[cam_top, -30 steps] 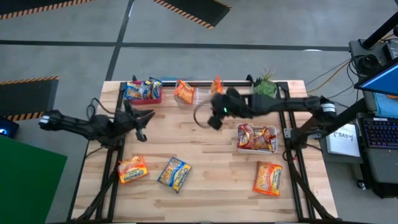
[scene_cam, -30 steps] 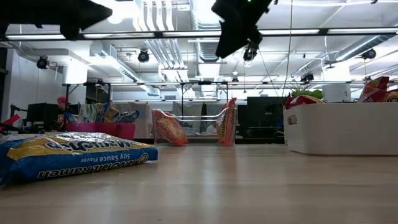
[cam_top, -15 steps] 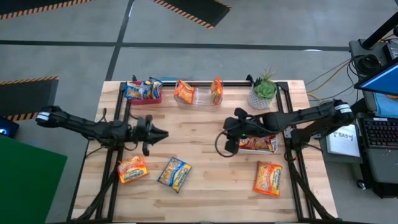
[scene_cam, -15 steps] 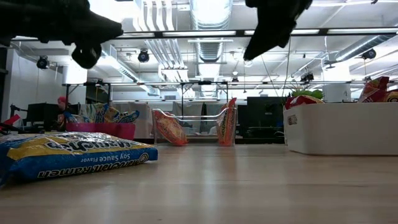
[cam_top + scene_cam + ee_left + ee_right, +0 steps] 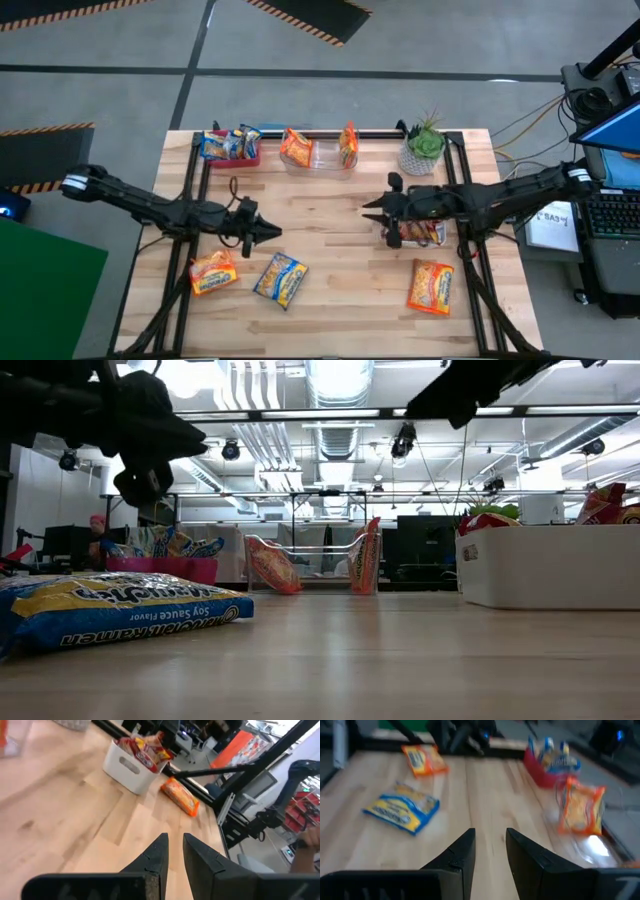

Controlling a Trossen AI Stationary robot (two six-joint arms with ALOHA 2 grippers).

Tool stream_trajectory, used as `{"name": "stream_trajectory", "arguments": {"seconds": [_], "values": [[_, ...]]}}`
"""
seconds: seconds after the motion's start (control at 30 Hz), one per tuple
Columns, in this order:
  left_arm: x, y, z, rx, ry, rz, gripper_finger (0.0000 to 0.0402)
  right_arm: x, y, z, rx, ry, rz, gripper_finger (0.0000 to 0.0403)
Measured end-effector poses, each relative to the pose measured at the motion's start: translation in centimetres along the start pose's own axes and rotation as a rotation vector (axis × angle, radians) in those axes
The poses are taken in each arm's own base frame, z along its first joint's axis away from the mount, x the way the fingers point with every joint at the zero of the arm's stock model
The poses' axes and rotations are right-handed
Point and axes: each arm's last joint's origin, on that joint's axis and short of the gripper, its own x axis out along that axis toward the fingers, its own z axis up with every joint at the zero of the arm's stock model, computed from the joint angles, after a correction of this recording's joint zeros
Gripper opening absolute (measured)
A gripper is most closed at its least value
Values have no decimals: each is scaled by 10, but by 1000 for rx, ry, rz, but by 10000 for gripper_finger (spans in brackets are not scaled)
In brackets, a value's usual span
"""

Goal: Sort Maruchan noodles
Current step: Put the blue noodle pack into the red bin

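Note:
Three Maruchan noodle packets lie flat on the wooden table: an orange one (image 5: 213,270) and a blue one (image 5: 280,278) at the near left, and another orange one (image 5: 431,285) at the near right. More packets stand in a red bin (image 5: 247,160), a clear bin (image 5: 320,157) and a white bin (image 5: 441,240). My left gripper (image 5: 272,233) hovers just beyond the blue packet, shut to a narrow slit, holding nothing. My right gripper (image 5: 368,205) hangs in the air left of the white bin, slightly open and empty.
A potted green plant (image 5: 424,148) stands at the far right, behind the white bin. The red and clear bins line the far edge. Bare wood lies between the two grippers in the table's middle (image 5: 320,230).
My left gripper has moved toward the table's right and near edges, sunk lower and rolled about its own axis. My right gripper has drawn back from the clear bin toward the right and near edges, coming down a little. No packet has moved.

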Motion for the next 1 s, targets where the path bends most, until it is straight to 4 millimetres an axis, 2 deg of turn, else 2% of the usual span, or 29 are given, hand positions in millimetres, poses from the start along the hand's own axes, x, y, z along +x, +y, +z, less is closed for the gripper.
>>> {"name": "stream_trajectory", "arguments": {"seconds": [0.2, 0.33, 0.5, 0.77, 0.87, 1.0], "values": [[12, -8, 3, -11, 149, 0, 41, -23, -5, 6, -51, -148, 1, 98], [22, -16, 8, -86, 271, 66, 41, -37, -8, 12, -89, -205, -7, 98], [33, -26, 10, -215, 520, 201, 41, -48, -10, 16, -124, -249, -16, 98], [54, -40, 0, -378, 772, 386, 45, -41, -9, 8, -165, -194, -13, 98], [61, -41, -2, -425, 827, 469, 64, -37, -8, 7, -198, -195, -17, 98], [71, -39, -9, -452, 867, 556, 111, -37, -8, 7, -207, -199, -18, 98]]}}
